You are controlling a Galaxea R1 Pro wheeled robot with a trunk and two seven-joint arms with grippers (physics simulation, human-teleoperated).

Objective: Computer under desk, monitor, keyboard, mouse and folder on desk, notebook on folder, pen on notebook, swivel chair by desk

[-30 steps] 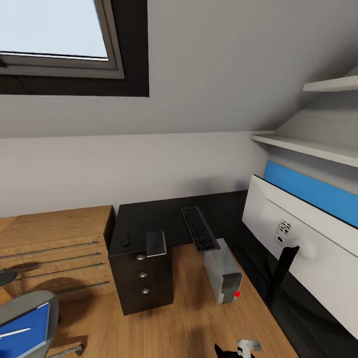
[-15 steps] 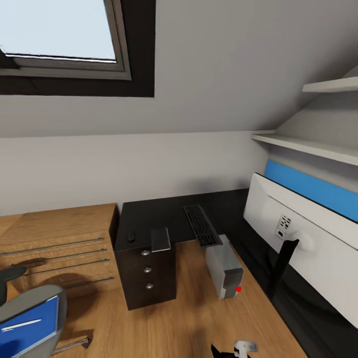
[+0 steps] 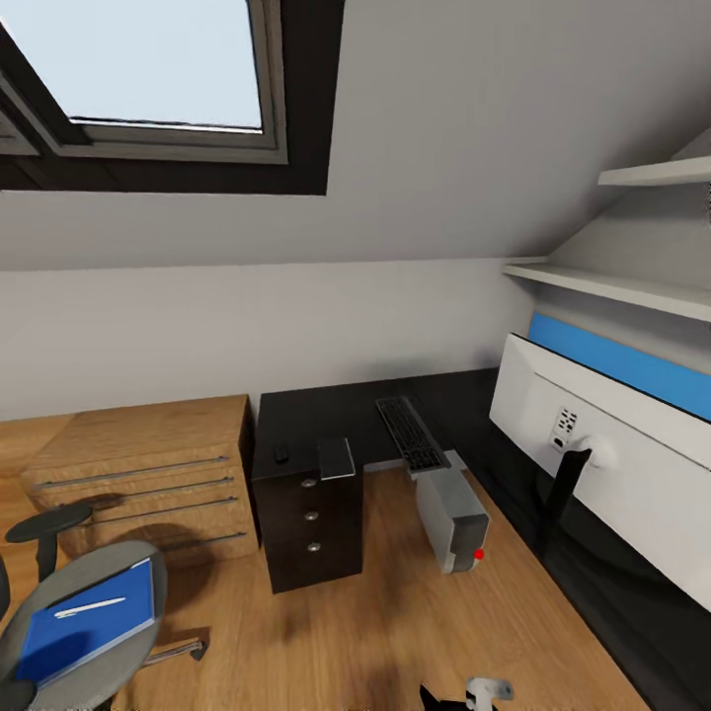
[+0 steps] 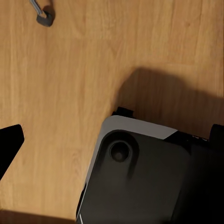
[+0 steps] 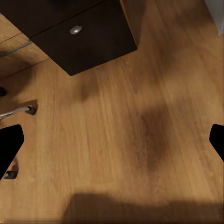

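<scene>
Folder (image 3: 87, 622) lies on the swivel chair (image 3: 148, 592) — well apart from the hands, whose openings I cannot tell.

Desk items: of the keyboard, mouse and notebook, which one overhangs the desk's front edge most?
The keyboard: its near end juts out above the computer, while the mouse sits fully on the desk.

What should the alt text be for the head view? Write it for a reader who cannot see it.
A black L-shaped desk under a sloped ceiling holds a keyboard, a mouse, a grey notebook and a white monitor seen from behind. A grey computer tower stands on the wood floor beneath. At lower left, a swivel chair carries a blue folder with a pen.
</scene>
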